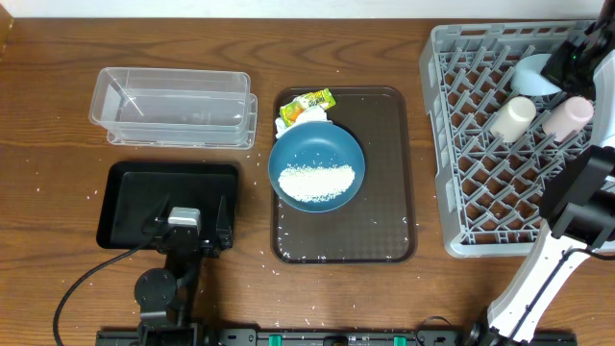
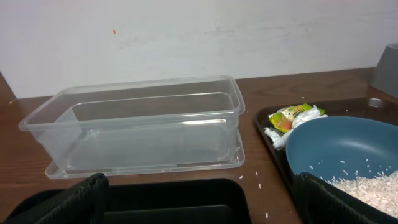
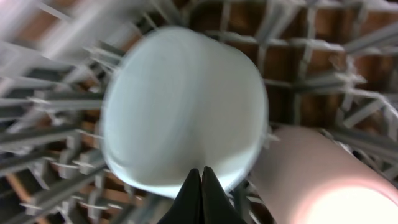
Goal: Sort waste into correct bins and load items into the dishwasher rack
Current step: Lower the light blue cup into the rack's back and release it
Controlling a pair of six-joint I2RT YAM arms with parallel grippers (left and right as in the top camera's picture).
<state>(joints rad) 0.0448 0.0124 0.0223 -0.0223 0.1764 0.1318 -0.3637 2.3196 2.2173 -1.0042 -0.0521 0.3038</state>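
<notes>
Three of the four items are in the rack on the overhead: one bowl, one cream cup and one pink cup. The cups stand upside down between pegs that stop them tipping. One dish is left out on the brown tray, carrying the single heap of rice, with one wrapper tucked against its far rim. Two bins wait to the left, both empty as far as I can see: the tub and the black tray. Stray grains dot the worktop.

Left wrist view: the left end effector is spread wide and holds nothing. It sits low over the black tray, facing the tub, and I'd judge it parked within reach of the waste.

Right wrist view: it's blurred, but the right end effector has its fingers pressed almost together on the bowl's near rim, pinching it. That leaves the bowl hanging tilted over the pegs, right beside the pink cup. My read is that it's being seated in the rack, with the waste not yet sorted.
</notes>
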